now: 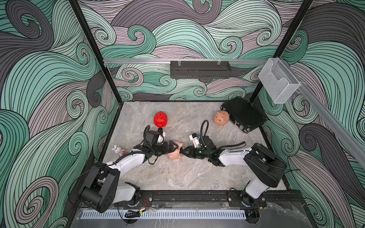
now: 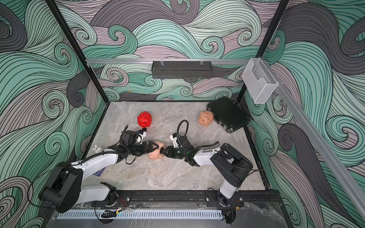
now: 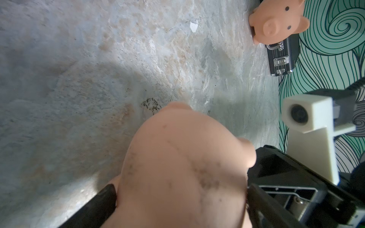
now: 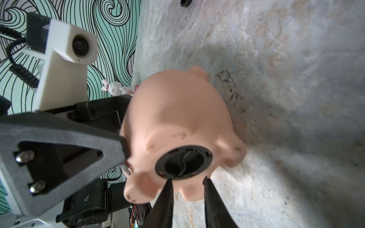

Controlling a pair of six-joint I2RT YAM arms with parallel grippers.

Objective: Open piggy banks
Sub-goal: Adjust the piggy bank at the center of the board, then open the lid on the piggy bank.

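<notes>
Your left hand (image 1: pixel 175 149) clamped wide round peach pig (image 1: pixel 173 156), pig on its side over middle of desk (image 1: pixel 177 177), plug (image 4: pixel 183 161) facing right hand (image 4: pixel 187 182). Right hand slightly parted, empty, tips at plug rim. Risk: tips skid off rim; twisting likely spins slick pig in grip.

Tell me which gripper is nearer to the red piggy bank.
Left. The left gripper, clamped on the peach-pink piggy bank mid-table, sits just in front of the red piggy bank; the right gripper is on that held pig's other side, farther away.
</notes>
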